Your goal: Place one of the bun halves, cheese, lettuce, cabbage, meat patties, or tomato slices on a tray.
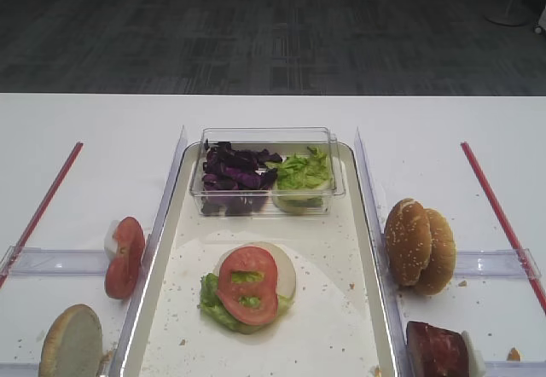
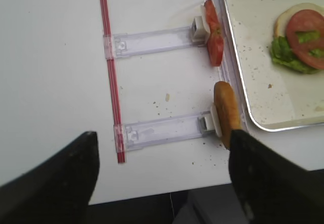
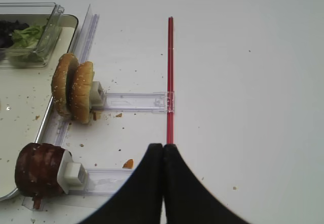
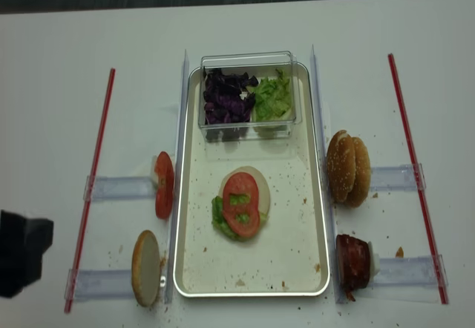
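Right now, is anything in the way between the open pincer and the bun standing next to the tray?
Nothing visible. The left pincer hangs open over bare table, and only a clear plastic holder lies flat before the bun half.

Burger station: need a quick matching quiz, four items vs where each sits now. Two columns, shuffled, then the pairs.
Items:
1. purple cabbage
2. tomato slice with holes
3. sesame bun halves
4. meat patties

Places:
A. on edge, outside the tray's right rim, nearest the front
B. in the clear tub, left of the lettuce
C. on edge, outside the right rim, mid-table
D. flat on the stack in the tray

Pairs: 1-B, 2-D, 3-C, 4-A
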